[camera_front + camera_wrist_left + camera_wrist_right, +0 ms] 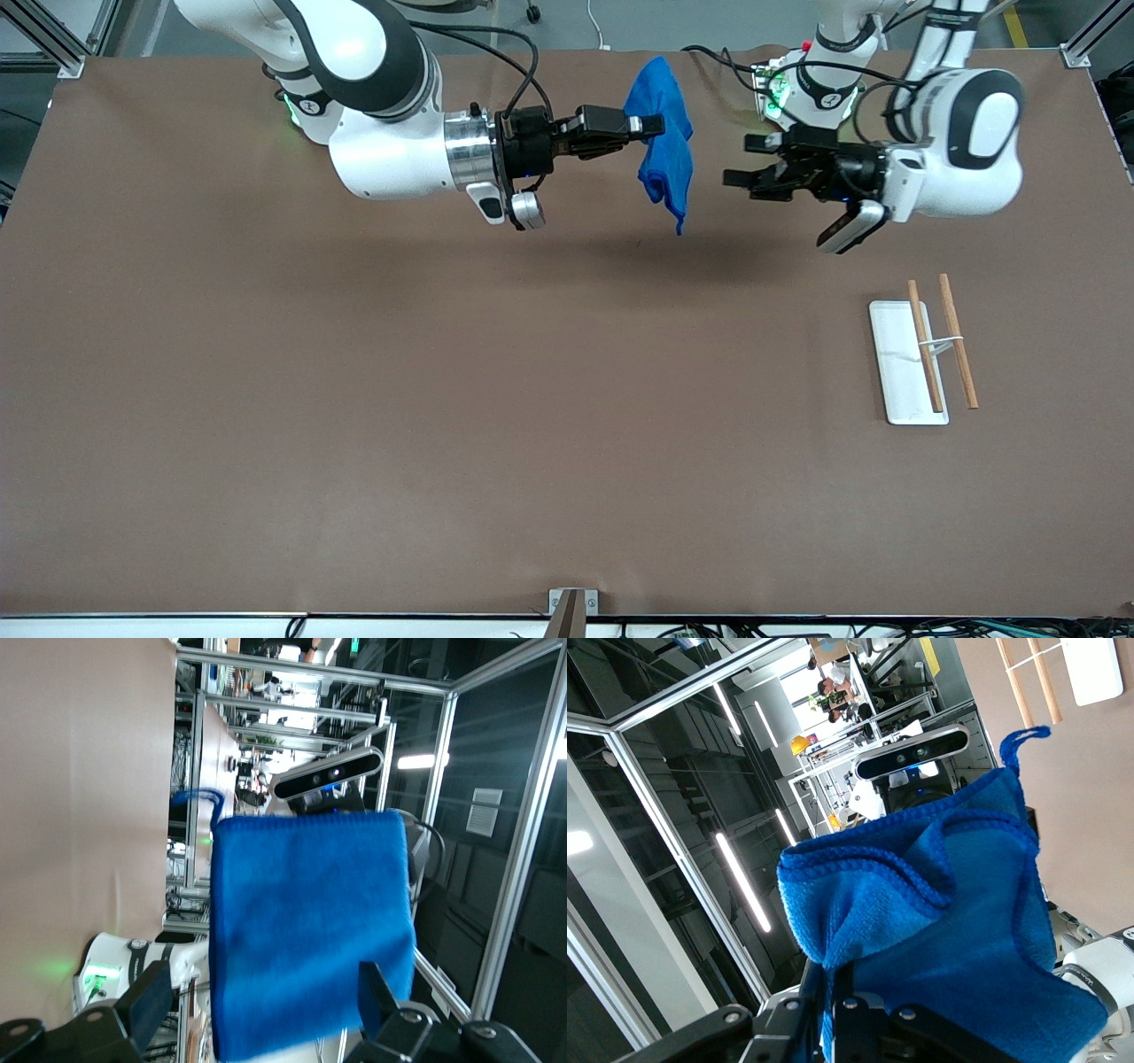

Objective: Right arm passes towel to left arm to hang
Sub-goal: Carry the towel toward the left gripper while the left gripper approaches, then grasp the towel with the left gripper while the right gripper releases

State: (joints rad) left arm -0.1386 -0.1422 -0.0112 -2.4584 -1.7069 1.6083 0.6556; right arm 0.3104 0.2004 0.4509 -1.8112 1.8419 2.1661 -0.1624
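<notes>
The bright blue towel [666,142] hangs in the air over the table's robot-side edge, held by my right gripper [654,126], which is shut on its upper part. The towel fills the right wrist view [948,930], its corner loop [1021,742] sticking out. My left gripper [742,161] is open and level with the towel, a short gap away from it. In the left wrist view the towel [310,930] hangs between my two spread fingers [146,1001], not touching them.
A white rectangular tray [904,363] with two wooden rods [959,353] joined by a thin wire lies toward the left arm's end of the table. The brown table top [443,399] is bare nearer the front camera.
</notes>
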